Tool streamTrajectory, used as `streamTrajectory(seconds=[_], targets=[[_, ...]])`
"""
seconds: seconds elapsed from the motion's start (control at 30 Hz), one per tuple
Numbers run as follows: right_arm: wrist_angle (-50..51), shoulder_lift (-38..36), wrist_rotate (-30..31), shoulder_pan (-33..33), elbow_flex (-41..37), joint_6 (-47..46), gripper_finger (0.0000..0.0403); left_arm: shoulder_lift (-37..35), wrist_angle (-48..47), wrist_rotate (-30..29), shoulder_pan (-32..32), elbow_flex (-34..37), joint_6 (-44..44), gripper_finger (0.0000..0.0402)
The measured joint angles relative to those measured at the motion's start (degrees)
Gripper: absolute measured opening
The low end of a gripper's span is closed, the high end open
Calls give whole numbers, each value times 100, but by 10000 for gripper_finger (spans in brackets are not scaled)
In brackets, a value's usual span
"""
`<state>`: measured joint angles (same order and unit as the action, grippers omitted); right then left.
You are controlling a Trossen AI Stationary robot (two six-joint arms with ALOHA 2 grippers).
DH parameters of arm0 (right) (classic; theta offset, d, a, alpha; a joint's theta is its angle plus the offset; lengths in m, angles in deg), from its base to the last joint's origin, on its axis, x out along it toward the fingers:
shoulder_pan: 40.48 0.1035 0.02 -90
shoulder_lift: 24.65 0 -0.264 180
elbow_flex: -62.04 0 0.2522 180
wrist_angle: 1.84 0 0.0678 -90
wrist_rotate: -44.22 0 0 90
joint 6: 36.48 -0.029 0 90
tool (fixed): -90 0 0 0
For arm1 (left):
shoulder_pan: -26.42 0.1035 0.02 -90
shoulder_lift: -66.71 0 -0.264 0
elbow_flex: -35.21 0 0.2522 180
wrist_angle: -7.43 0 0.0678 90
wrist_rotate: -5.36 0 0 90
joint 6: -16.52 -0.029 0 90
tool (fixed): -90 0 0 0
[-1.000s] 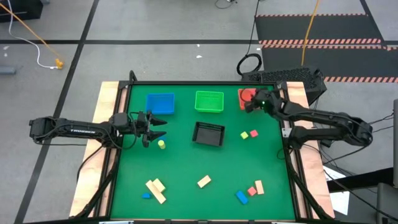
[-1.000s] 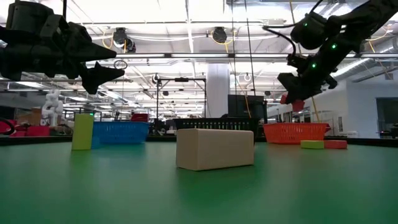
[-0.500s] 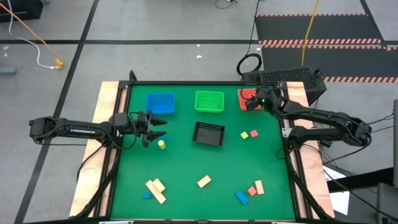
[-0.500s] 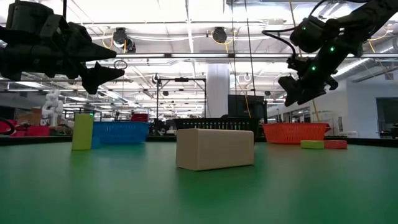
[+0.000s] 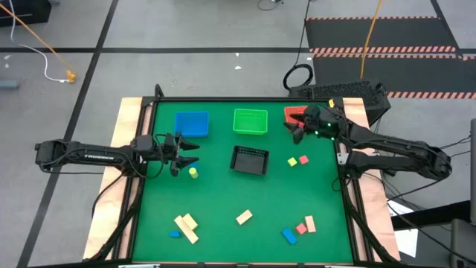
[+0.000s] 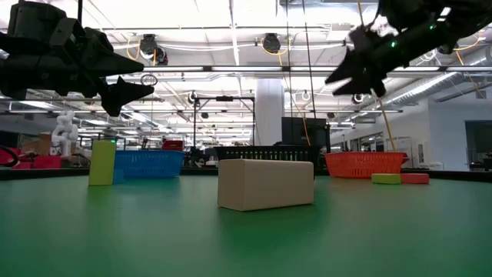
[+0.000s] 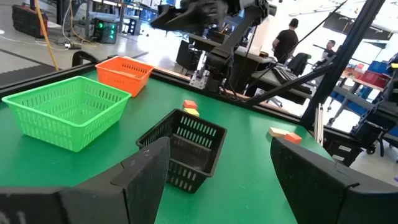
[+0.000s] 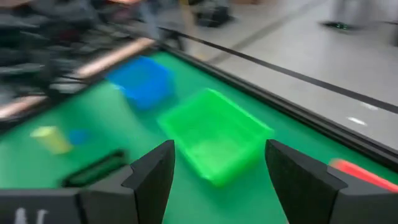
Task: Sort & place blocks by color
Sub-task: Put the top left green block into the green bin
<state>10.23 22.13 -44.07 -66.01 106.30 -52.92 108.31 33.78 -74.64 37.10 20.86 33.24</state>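
Small blocks lie scattered on the green table: a yellow-green one (image 5: 193, 173) stands near my left gripper. A yellow-green (image 5: 292, 161) and red pair sit right of centre, and tan (image 5: 244, 217), blue (image 5: 288, 235) and red ones lie along the near side. My left gripper (image 5: 195, 152) hovers open at the table's left, pointing level toward the black mesh tray (image 7: 186, 146). My right gripper (image 5: 296, 130) hangs open and holds nothing, high above the table beside the red tray (image 5: 294, 113), facing the green tray (image 8: 214, 134).
The blue tray (image 5: 192, 124), green tray (image 5: 250, 120) and red tray stand in a row along the far edge. The black mesh tray (image 5: 249, 159) sits at the centre. More tan and blue blocks (image 5: 186, 225) lie near the front left. Bare green surface lies between the trays and the near blocks.
My right gripper opened over the red tray and let go of a red block, which no longer shows between its fingers. It then rose and tipped from pointing steeply down to nearly level.
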Motion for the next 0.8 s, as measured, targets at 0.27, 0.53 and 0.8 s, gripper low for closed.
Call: streamTrajectory(seconds=[0.27, 0.53, 0.8], targets=[[-186, -35, -338, 700, 0, -74, 240, 0, 935, -457, 2, -2, 21, 278], [-532, 0, -332, 966, 0, -80, 240, 2, 1690, -506, -21, -320, 284, 278], [-700, 3, -330, 991, 0, -81, 240, 383, -580, -512, -371, -1608, 279, 278]])
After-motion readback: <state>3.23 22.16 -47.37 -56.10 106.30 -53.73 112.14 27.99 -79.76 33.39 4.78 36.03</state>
